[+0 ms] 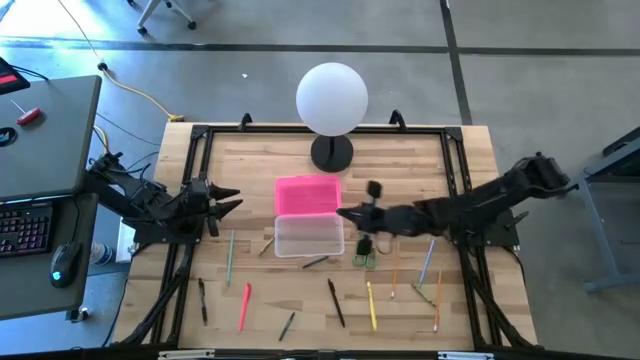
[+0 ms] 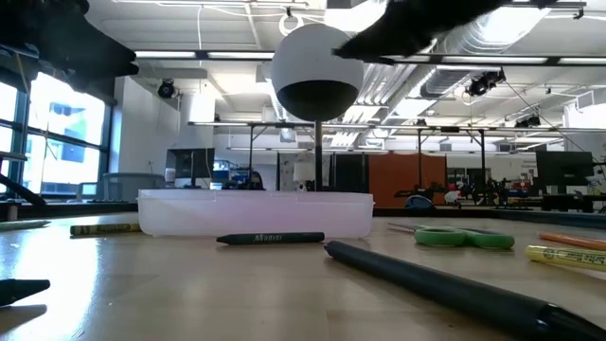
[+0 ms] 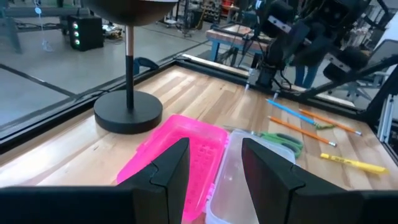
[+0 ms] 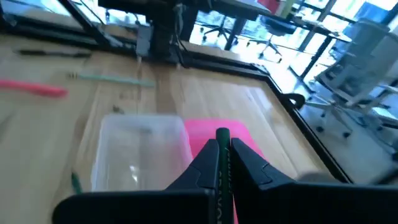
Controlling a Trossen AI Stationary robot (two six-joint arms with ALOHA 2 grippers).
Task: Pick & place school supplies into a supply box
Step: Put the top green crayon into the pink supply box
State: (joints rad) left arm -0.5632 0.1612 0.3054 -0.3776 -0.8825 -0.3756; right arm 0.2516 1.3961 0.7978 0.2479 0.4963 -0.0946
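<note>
The supply box [image 1: 309,237] is a clear tub standing open on the table, with its pink lid [image 1: 307,195] lying flat just beyond it. Pens and pencils lie scattered on the near half of the table: a green one [image 1: 229,256], a red one [image 1: 244,306], a yellow one [image 1: 372,306]. Green-handled scissors [image 1: 365,256] lie right of the box. My right gripper [image 1: 345,213] hovers at the box's far right corner, shut on a thin dark-ended pen [image 4: 222,132]. My left gripper [image 1: 225,203] waits open left of the lid. My right gripper pinches a thin pen between its two fingers [image 4: 205,160]. The pen lies along the fingers, and its dark end [image 4: 222,132] sticks out past the fingertips. The fingers reach in from the table's right. The pen is lifted clear, above the edge where lid and box meet.
A white globe lamp [image 1: 332,97] on a black base [image 1: 332,153] stands at the far middle of the table, just beyond the lid. A black frame rail [image 1: 200,135] borders the table. More pens lie near the right arm, among them a blue one [image 1: 427,262] and an orange one [image 1: 437,300].
</note>
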